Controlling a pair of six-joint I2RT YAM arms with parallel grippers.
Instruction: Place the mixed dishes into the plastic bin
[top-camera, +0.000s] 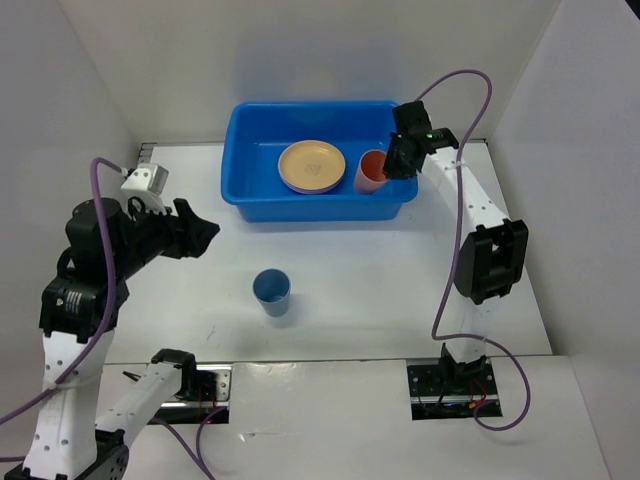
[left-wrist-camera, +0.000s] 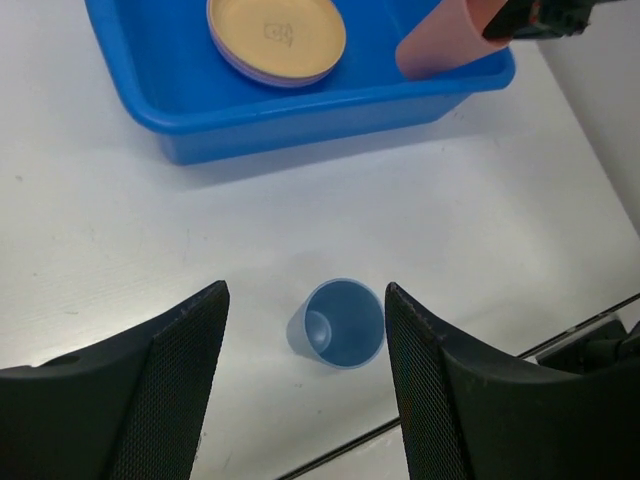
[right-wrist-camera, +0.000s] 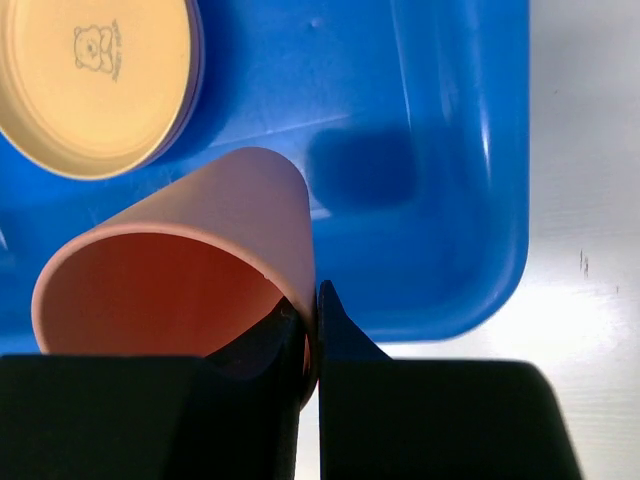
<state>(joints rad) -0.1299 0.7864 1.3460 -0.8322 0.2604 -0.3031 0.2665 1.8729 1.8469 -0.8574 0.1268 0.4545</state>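
Step in hand: right hand (right-wrist-camera: 310, 310) clamped on wall of coral cup (right-wrist-camera: 180, 260), cup tilted over bin (top-camera: 250, 205) at its 3 o'clock end. Whether cup touches bin floor: cannot tell.
Next likely calls for lowering, then release inside.
Bin at 12 o'clock of counter (top-camera: 380, 290); holds yellow-orange plate (top-camera: 312, 165) stacked on lilac plate (left-wrist-camera: 255, 76).
Blue cup (top-camera: 272, 292) upright on counter, 6 o'clock of bin.
Left hand (top-camera: 203, 232): fingers apart, empty, up and to the left of blue cup.

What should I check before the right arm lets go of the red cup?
1. Right gripper pinching red cup by its rim: ok.
2. Cup over the bin, inside its rim: ok.
3. Cup upright: not ok, tilted.
4. Bin floor beside yellow plate bare: ok.
5. Left gripper open, away from bin: ok.
6. Blue cup standing upright, free to grab: ok.
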